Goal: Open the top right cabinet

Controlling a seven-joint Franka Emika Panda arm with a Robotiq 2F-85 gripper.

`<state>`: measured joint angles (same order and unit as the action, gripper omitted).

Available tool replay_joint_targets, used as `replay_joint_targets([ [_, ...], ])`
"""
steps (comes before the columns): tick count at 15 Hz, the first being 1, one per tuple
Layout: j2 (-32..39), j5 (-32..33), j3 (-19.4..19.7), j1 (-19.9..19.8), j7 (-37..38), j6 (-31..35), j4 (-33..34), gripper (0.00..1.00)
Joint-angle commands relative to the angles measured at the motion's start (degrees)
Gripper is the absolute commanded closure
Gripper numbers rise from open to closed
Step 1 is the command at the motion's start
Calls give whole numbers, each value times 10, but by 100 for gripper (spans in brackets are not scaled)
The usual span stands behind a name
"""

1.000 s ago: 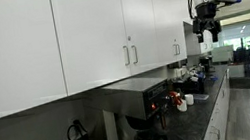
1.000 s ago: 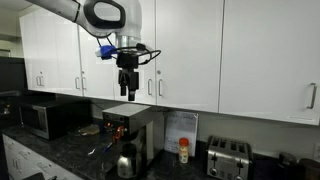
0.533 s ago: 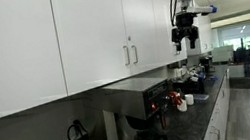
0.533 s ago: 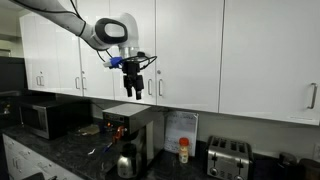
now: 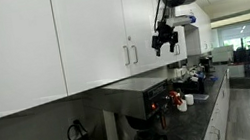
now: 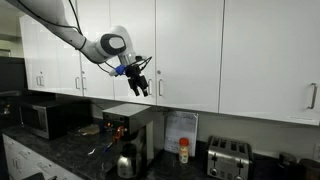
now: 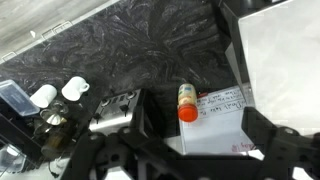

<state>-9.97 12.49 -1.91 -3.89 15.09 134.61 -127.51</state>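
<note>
The top right cabinet (image 6: 188, 50) is a glossy white wall door, shut, with a slim vertical silver handle (image 6: 159, 87). It also shows in an exterior view (image 5: 139, 17), with its handle (image 5: 135, 54) next to the neighbouring door's handle. My gripper (image 6: 141, 86) hangs just in front of this pair of handles, tilted toward them, a little short of the doors. It shows in another exterior view (image 5: 165, 42) too. In the wrist view the gripper (image 7: 198, 125) is open and empty, looking down on the counter.
Below stand a black coffee machine (image 6: 127, 122), a toaster (image 6: 228, 157), an orange-capped bottle (image 7: 186, 102) and a white paper sign (image 7: 222, 125) on the dark counter (image 7: 150, 45). A microwave (image 6: 45, 118) sits further along. More white handled doors (image 6: 270, 50) line the wall.
The arm has swung in toward the cabinet fronts. The gripper has gone from pointing straight down to tilted at the pair of handles, and it stays open.
</note>
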Motion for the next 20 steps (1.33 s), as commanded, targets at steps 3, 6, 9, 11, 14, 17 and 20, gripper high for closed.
replay_joint_targets([
  [3, 64, 88, -25, 9, 102, 63, 51, 0],
  [6, 90, 144, -26, 17, 150, 85, 76, 0],
  [9, 121, 189, -19, 25, 192, 102, 113, 0],
  [11, 139, 215, -12, 31, 213, 120, 137, 0],
  [14, 127, 204, -3, 40, 206, 116, 128, 0],
  [17, 132, 204, 1, 44, 208, 117, 133, 0],
  [20, 132, 204, 1, 45, 208, 117, 133, 0],
])
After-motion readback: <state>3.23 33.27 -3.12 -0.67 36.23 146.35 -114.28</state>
